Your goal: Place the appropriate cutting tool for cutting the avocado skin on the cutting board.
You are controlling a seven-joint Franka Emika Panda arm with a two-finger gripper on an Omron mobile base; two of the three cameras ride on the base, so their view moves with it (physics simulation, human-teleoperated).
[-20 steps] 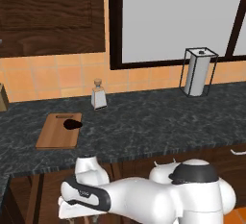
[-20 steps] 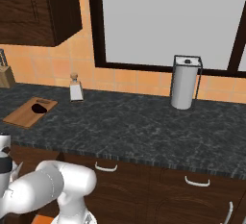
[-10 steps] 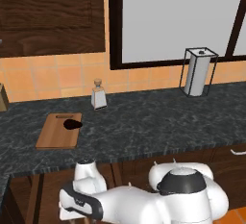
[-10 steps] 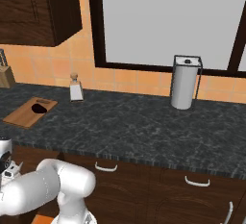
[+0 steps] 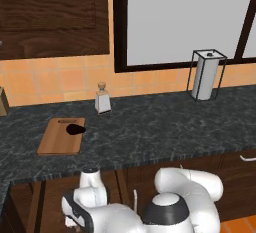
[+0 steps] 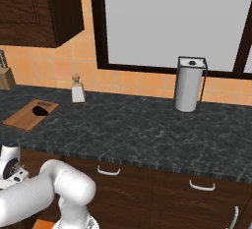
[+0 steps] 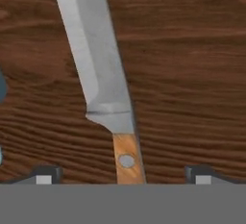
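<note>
The claw [image 7: 122, 172] hangs spread over the knife [image 7: 98, 79], its two tips apart on either side of the tan handle, not touching it; the grey blade runs away from the claw across dark brown wood. Far above the claw on the dark surface [image 5: 165, 127], the avocado [image 5: 75, 129] sits on the board [image 5: 57, 139], a bottle [image 5: 102, 98] and paper-towel holder [image 5: 206, 74] beyond
</note>
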